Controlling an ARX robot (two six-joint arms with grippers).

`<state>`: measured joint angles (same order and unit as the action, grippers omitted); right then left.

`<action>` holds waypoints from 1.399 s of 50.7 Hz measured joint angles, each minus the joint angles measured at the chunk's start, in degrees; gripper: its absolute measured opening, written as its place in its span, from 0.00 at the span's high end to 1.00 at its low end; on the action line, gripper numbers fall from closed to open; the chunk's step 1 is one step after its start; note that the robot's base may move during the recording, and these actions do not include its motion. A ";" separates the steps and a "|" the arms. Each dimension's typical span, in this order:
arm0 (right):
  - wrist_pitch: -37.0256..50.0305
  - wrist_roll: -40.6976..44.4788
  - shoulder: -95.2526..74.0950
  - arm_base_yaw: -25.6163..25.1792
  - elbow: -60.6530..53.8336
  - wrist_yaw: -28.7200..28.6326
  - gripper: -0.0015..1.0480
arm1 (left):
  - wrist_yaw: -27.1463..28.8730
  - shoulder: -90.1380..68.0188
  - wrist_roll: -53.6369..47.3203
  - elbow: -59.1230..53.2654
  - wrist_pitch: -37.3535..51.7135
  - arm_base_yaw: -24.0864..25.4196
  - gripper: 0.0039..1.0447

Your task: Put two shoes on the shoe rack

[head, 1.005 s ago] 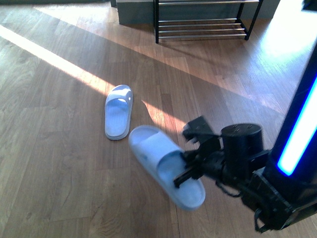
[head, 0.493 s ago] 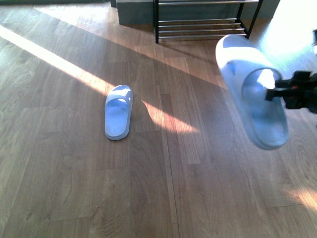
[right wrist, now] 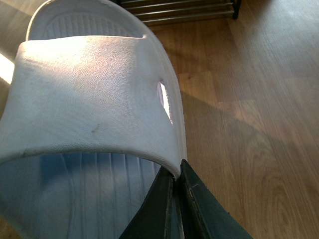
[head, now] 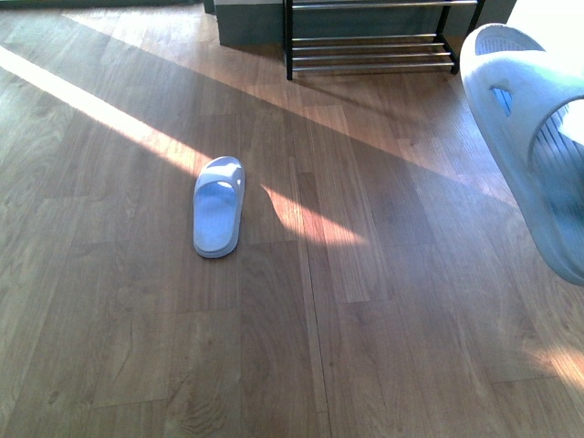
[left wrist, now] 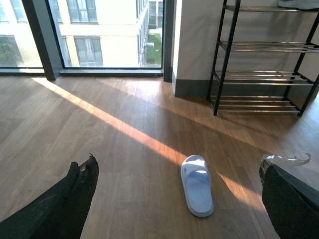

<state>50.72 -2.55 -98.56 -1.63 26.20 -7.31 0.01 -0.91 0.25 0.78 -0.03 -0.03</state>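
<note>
Wood plank floor, low sun stripe running diagonally from far left toward centre. Nearest, right side: right gripper pinching the edge of the strap on one pale blue slide sandal, dark fingers pressed together on it. That held sandal is off the floor, tilted, at the right edge of the front view, well short of the rack. Left gripper spread wide, nothing between its fingers. Mid floor, left of centre: second sandal lying flat, sole down, just beside the sun stripe, lengthwise near to far. Far end: shoe rack, black side frames, silver rods, against the wall. Big windows left of the rack.
</note>
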 joint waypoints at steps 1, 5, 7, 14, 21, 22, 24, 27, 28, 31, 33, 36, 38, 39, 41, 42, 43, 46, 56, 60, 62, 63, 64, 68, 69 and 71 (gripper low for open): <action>0.00 0.00 0.00 0.00 0.00 0.02 0.99 | 0.00 0.00 0.00 0.00 0.00 0.00 0.09; -0.04 0.00 0.00 0.00 0.00 0.02 0.99 | 0.00 0.00 0.00 0.00 0.00 0.00 0.09; -0.07 0.00 0.00 0.00 -0.07 0.02 0.99 | 0.00 0.00 0.00 0.00 0.00 0.00 0.09; -0.07 0.07 0.04 0.07 -0.15 -0.24 0.98 | -0.04 0.00 -0.02 0.00 0.02 0.00 0.09; -0.13 0.09 0.04 -0.20 -0.13 0.11 0.99 | 0.00 0.00 0.00 0.00 0.00 0.00 0.09; -0.15 0.09 0.04 -0.20 -0.15 -0.02 0.98 | -0.04 0.00 0.00 0.00 0.00 0.00 0.09; -0.15 0.09 0.04 -0.17 -0.15 -0.15 0.99 | -0.02 0.00 0.00 0.00 0.02 0.00 0.09; -0.15 0.17 0.04 -0.20 -0.15 0.07 0.99 | 0.00 0.00 0.00 0.00 0.00 0.00 0.09; -0.15 0.17 0.04 -0.20 -0.15 0.04 0.99 | 0.00 0.00 0.00 0.00 0.00 0.00 0.09; -0.15 0.17 0.04 -0.17 -0.15 -0.02 0.99 | -0.02 0.00 0.00 0.00 0.00 0.00 0.09; -0.15 0.17 0.04 -0.15 -0.15 0.00 0.99 | -0.02 0.00 0.00 0.00 0.00 0.00 0.09; -0.15 0.20 0.04 -0.15 -0.15 0.00 0.99 | 0.00 0.00 0.00 0.00 0.00 0.00 0.09; -0.15 0.20 0.04 -0.15 -0.15 0.00 0.99 | -0.02 0.00 0.00 0.00 0.00 0.00 0.09; -0.15 0.20 0.04 -0.15 -0.15 0.00 0.99 | -0.02 0.00 0.00 0.00 0.00 0.00 0.09; -0.15 0.20 0.04 -0.15 -0.15 0.02 0.99 | -0.02 0.00 -0.02 0.00 0.00 0.00 0.09; -0.15 0.20 0.04 -0.15 -0.15 0.02 0.99 | -0.02 0.00 0.00 0.00 0.00 0.00 0.09; -0.15 0.20 0.04 -0.15 -0.15 0.02 0.99 | -0.02 0.00 0.00 0.00 0.00 0.00 0.09; -0.15 0.20 0.04 -0.15 -0.15 0.00 0.99 | -0.02 0.00 0.00 0.00 0.00 0.00 0.09; -0.15 0.20 0.04 -0.15 -0.15 0.00 0.99 | 0.00 0.00 0.00 0.00 0.00 0.00 0.09; -0.15 0.20 0.04 -0.15 -0.15 0.00 0.99 | -0.02 0.00 -0.02 0.00 0.02 0.00 0.09; -0.15 0.20 0.04 -0.15 -0.15 0.02 0.99 | -0.02 0.00 0.00 0.00 0.00 0.00 0.09; -0.15 0.20 0.04 -0.15 -0.15 0.02 0.99 | -0.02 0.00 0.00 0.00 0.00 0.00 0.09; -0.15 0.20 0.04 -0.15 -0.15 0.02 0.99 | 0.00 0.00 -0.02 0.00 0.00 0.00 0.09; -0.15 0.20 0.04 -0.15 -0.15 0.02 0.99 | 0.00 0.00 0.00 0.00 0.00 0.00 0.09; -0.15 0.20 0.04 -0.15 -0.15 0.00 0.99 | -0.02 0.00 0.00 0.00 0.00 0.00 0.09; -0.15 0.20 0.04 -0.15 -0.15 -0.02 0.99 | -0.02 0.00 0.00 0.00 0.00 0.00 0.09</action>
<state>50.57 -2.35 -98.52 -1.78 26.04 -7.33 -0.01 -0.91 0.25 0.78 -0.03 -0.03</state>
